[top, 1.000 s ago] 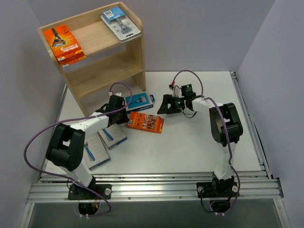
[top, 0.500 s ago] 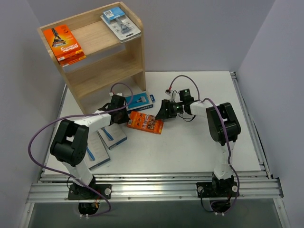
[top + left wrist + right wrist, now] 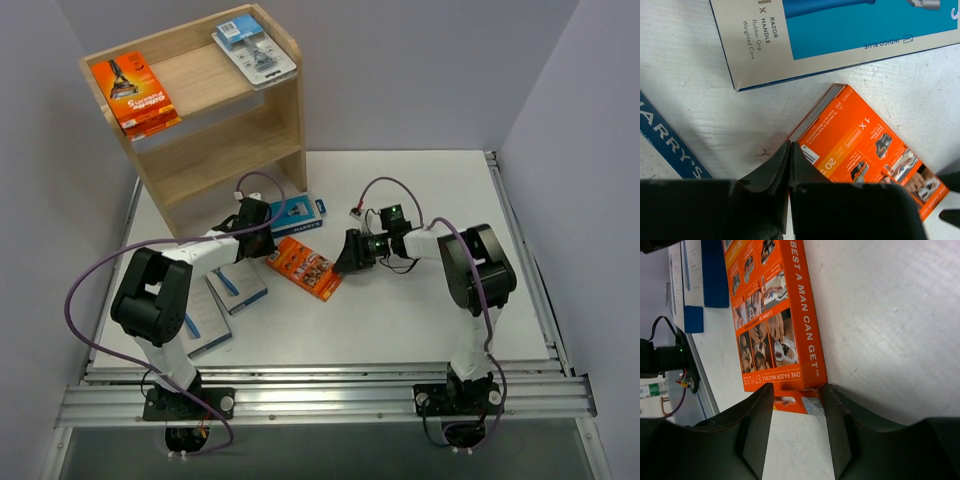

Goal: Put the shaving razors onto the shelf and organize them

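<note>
Shaving razors are part sorted, and the one in play is the orange box [image 3: 305, 267], lying flat on the worktop [image 3: 420, 320] between the two arms. Your left gripper [image 3: 790, 161] has its fingers pressed together with nothing between them, and its tip sits right at one corner of that box. Your right gripper [image 3: 796, 407] is at the opposite end with its fingers apart. The box's short end face shows in the gap, but you cannot tell from these views whether either finger touches the cardboard. As far as you can see, the box is not lifted and no grasp is made.

Just behind it, towards the shelf [image 3: 290, 120], lies a grey-and-blue box [image 3: 297, 212], close to the orange one but apart from it. A second grey-and-blue box [image 3: 238, 288] and a third grey-and-blue box [image 3: 203, 322] lie side by side on the worktop beside your left arm.

On the shelf's top tier you have another orange pack [image 3: 135, 92] at the left end and the clear blister pack [image 3: 255, 48] at the right end, both flat.

By that count, two packs are placed and four are left, so the job looks roughly a third done.
</note>
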